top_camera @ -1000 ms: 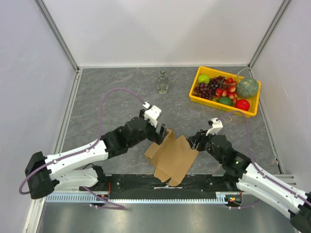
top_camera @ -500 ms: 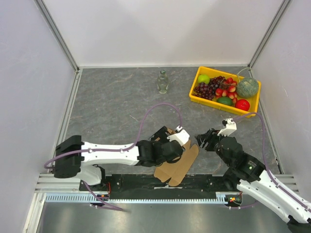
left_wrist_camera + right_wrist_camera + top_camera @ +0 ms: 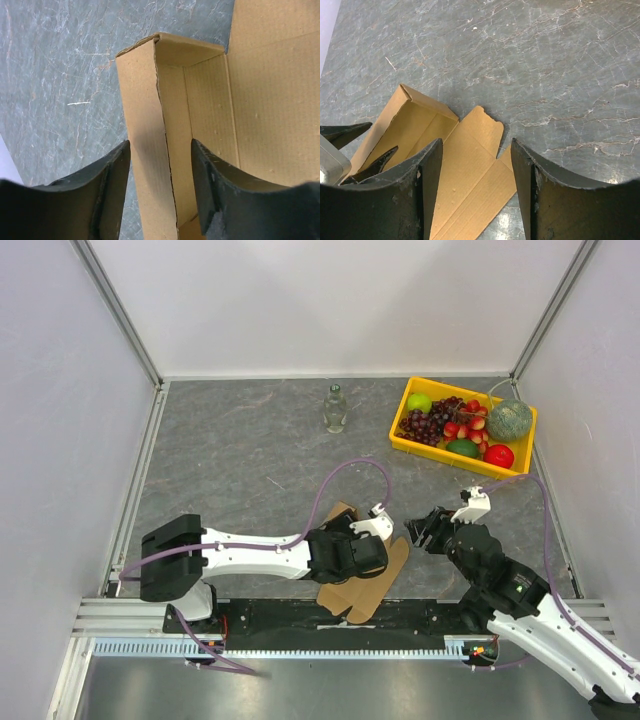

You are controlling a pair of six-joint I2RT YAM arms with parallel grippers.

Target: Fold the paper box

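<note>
Left pincer (image 3: 160,145) released, astride a raised wall of the paper box (image 3: 387,568); right pincer (image 3: 476,142) released, hovering.
Left jaws stand apart, one outside the upright side wall, one inside the trough; a gap shows beside the wall's edge. Right jaws stand wide above a flat flap and the grey surface (image 3: 250,460), holding nothing. Box lies partly folded at the near edge, between the arms. Far back: glass bottle (image 3: 335,408), yellow fruit tray (image 3: 440,455).
</note>
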